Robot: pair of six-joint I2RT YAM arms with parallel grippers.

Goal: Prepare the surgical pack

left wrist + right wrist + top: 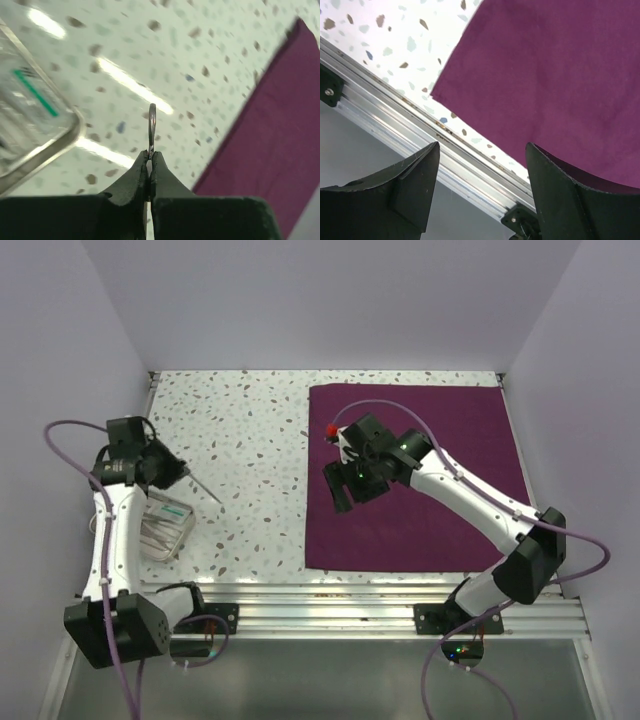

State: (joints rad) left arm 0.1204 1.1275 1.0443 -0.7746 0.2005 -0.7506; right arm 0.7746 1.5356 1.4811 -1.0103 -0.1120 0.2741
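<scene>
surgical pack point(450, 420) flat, edge near rail point(330, 605) | right gripper point(482, 146) spread above

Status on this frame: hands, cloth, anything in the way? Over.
Left hand shut on thin steel tool, over table. Right hand open, empty, above cloth. Cloth spread flat. Tray beside left arm, out of the way.

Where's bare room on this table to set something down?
Free: speckled table between clear tray and maroon cloth; cloth's near strip too. Crowded: near-left, where the left claw grips a thin steel instrument by the tray; right claw hangs open over the cloth's left half.
</scene>
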